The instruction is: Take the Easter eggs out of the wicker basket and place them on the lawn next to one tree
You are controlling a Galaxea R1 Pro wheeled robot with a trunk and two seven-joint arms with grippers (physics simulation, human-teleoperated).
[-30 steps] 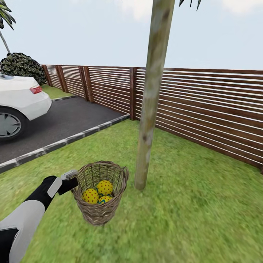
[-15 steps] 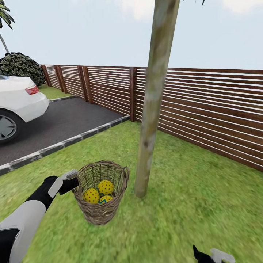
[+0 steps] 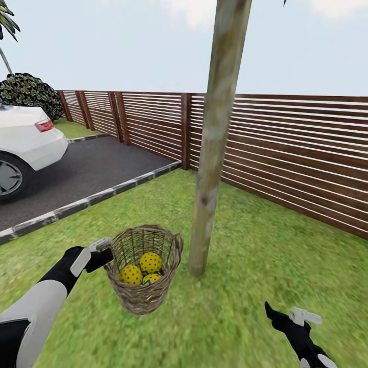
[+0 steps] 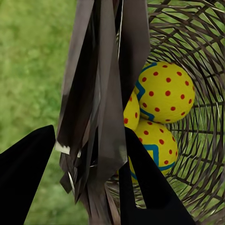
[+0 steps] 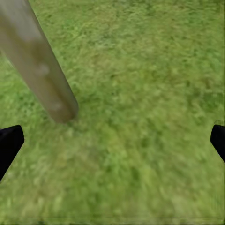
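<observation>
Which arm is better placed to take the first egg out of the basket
Likely the right. The left pincer is clamped on the wicker basket rim, holding it. The right pincer is open and empty above the lawn, free to reach the Easter eggs.

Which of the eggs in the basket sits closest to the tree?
The dotted egg at the far right of the wicker basket, nearest the tree.

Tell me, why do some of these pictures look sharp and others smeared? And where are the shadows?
Head view: even, flat daylight, with hardly any shadow under the wicker basket or the tree. Left wrist view: the Easter eggs are crisp, but the basket rim by the left pincer renders as stretched dark shards. Right wrist view: the lawn looks soft and smeared, with the right pincer open above it.
</observation>
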